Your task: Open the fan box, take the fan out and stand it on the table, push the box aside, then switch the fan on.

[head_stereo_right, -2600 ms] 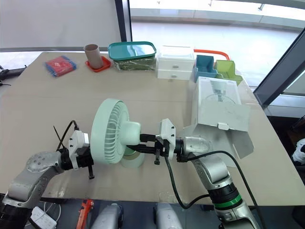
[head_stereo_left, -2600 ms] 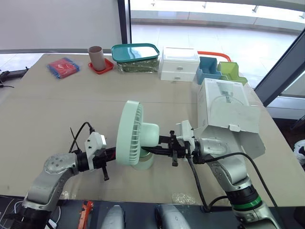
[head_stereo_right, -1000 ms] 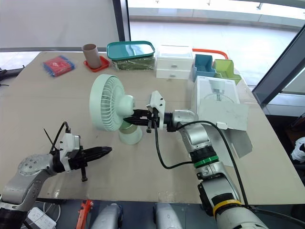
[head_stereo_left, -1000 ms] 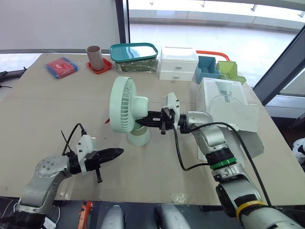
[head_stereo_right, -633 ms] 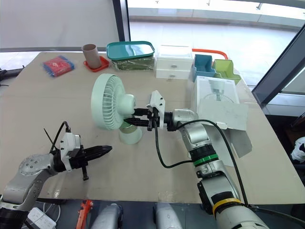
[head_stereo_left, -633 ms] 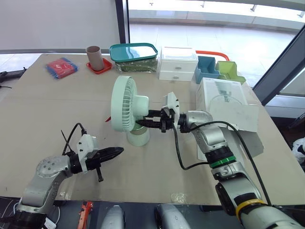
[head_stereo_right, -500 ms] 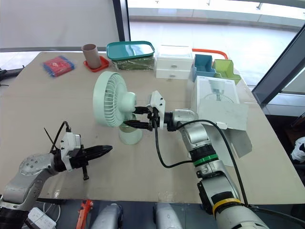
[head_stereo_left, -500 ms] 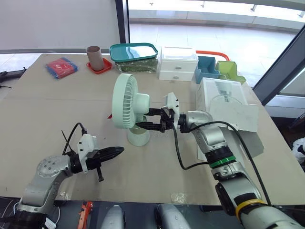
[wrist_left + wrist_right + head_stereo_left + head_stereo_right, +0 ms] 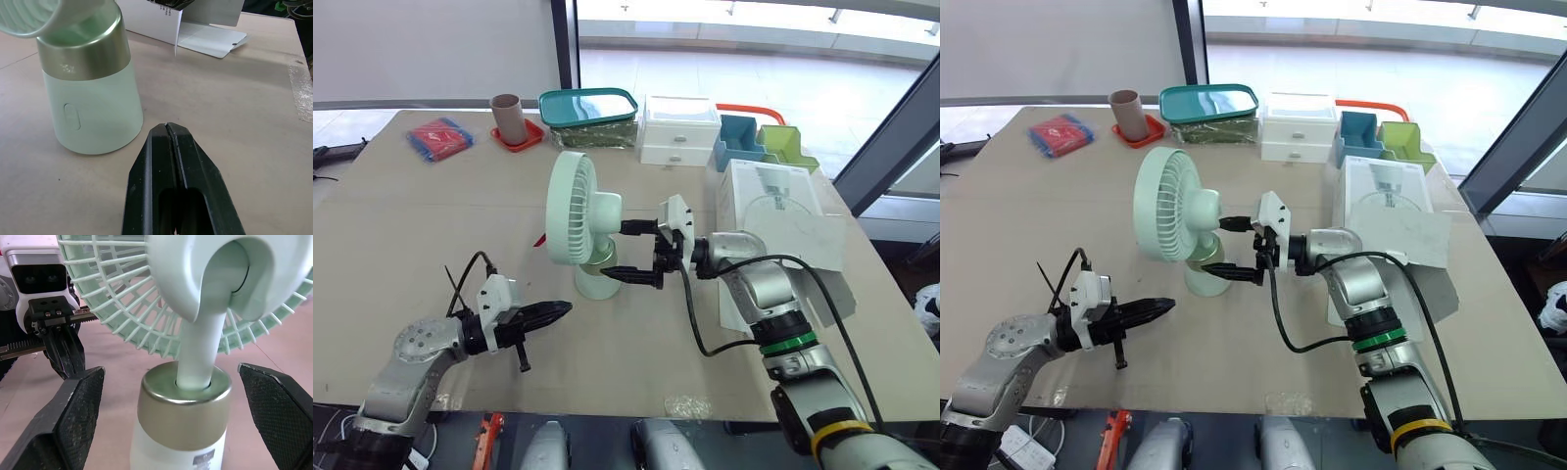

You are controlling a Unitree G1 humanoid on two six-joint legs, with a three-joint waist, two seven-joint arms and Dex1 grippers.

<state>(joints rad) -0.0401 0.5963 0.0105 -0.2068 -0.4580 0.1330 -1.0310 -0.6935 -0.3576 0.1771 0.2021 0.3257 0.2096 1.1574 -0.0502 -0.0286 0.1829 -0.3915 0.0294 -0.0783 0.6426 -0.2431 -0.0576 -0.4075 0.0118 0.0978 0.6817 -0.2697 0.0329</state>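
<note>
The pale green fan [image 9: 579,211] stands upright on the table on its round base [image 9: 597,281], with its grille facing my left. My right gripper [image 9: 615,251] is open, one finger on each side of the fan's neck and apart from it. In the right wrist view its fingers [image 9: 73,416] stand wide on both sides of the base [image 9: 183,431]. My left gripper [image 9: 566,307] is shut and empty, low over the table in front and to the left of the base [image 9: 88,98]. The white fan box [image 9: 773,206] lies at the right with its flap [image 9: 822,284] open.
Along the far edge stand a brown cup on a red coaster [image 9: 512,119], a teal tray [image 9: 590,106], white drawers [image 9: 680,129] and blue and green bins [image 9: 766,145]. A red and blue packet [image 9: 441,137] lies far left. Bare tabletop lies between my arms.
My right gripper has opened off the fan's neck and drawn back slightly toward the box. The fan stays standing where it was. My left gripper has hardly moved.
</note>
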